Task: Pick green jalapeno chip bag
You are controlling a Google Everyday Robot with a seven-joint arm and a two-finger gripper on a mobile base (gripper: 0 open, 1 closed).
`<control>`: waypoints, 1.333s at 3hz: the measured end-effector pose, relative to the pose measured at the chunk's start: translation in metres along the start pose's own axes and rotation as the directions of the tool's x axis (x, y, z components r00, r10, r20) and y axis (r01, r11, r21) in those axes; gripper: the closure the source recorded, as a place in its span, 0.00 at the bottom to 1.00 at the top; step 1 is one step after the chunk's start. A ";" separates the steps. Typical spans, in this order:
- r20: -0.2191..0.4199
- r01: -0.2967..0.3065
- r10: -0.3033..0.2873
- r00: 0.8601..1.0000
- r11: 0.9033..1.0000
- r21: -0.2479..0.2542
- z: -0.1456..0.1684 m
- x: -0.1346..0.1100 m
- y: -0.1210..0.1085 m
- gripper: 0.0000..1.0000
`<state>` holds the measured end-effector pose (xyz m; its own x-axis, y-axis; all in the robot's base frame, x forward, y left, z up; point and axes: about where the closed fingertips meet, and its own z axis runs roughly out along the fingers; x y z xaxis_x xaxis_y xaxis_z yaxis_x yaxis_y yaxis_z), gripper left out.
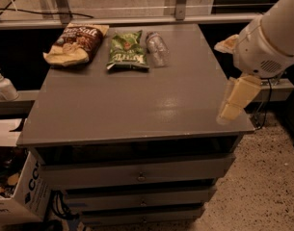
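The green jalapeno chip bag (126,51) lies flat at the far middle of the grey cabinet top (137,105), between a brown "Sea Salt" chip bag (77,43) on its left and a clear plastic bottle (157,48) on its right. My gripper (227,112) hangs from the white arm (272,37) at the cabinet's right edge, pointing down, well to the right of the green bag and nearer the front. It holds nothing that I can see.
The cabinet has drawers (137,174) below the top. A pump bottle (4,85) stands on a ledge at the left. A cardboard box (16,196) sits on the floor at the lower left. A metal rail (137,18) runs behind the cabinet.
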<state>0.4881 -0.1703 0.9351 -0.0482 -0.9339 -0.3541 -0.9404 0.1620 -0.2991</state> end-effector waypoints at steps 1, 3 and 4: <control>0.117 0.039 -0.041 0.992 0.999 0.022 0.037 -0.029 -0.035 0.00; 0.287 0.002 -0.028 0.958 0.996 0.091 0.080 -0.087 -0.115 0.00; 0.287 0.002 -0.028 0.958 0.996 0.091 0.081 -0.087 -0.115 0.00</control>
<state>0.6277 -0.0824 0.9289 0.0767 -0.8075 -0.5849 -0.9060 0.1885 -0.3790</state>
